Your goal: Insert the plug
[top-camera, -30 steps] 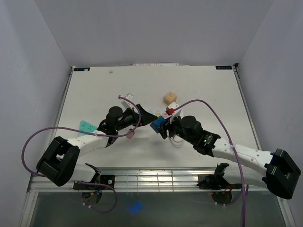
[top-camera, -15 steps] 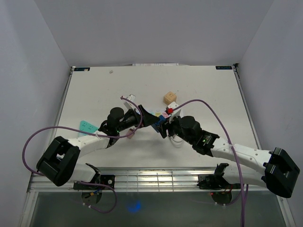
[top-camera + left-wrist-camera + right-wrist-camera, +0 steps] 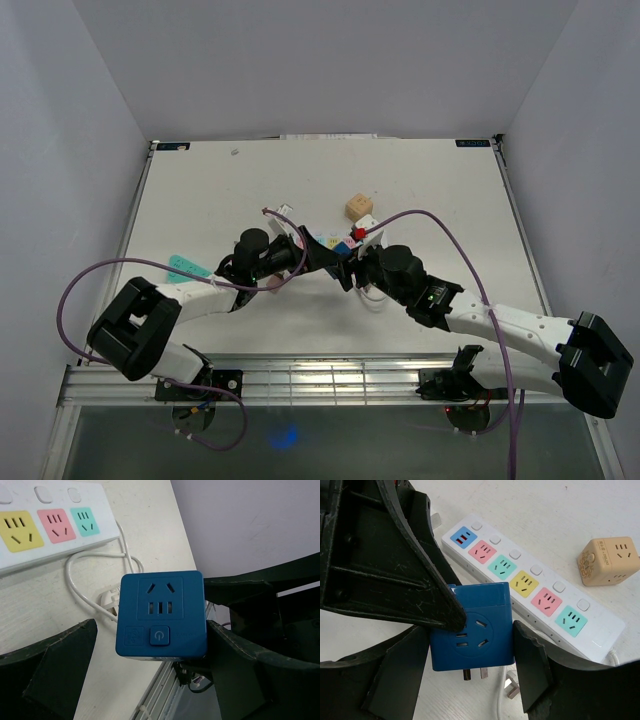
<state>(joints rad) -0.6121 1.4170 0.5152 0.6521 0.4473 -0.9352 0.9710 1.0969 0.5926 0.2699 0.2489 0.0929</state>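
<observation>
The blue cube plug (image 3: 472, 630) hangs above the table with its prongs pointing down, and my right gripper (image 3: 470, 650) is shut on its two sides. In the left wrist view the plug (image 3: 160, 612) shows a socket and a power button. My left gripper (image 3: 150, 645) is open and straddles the plug; one of its fingers (image 3: 420, 580) lies across the plug's upper left corner. The white power strip (image 3: 535, 587) with coloured sockets lies on the table just behind. From above, both grippers meet at mid-table (image 3: 335, 260), and the plug is nearly hidden there.
A beige socket cube (image 3: 358, 207) stands beyond the strip's (image 3: 362, 228) far end. The strip's white cable and plug (image 3: 107, 600) lie looped on the table under the grippers. A teal card (image 3: 183, 267) lies just behind the left arm. The table's near edge (image 3: 165, 680) is close below.
My left arm has reached to the right, bringing its open fingers around the blue plug. The right gripper has held the plug almost still.
</observation>
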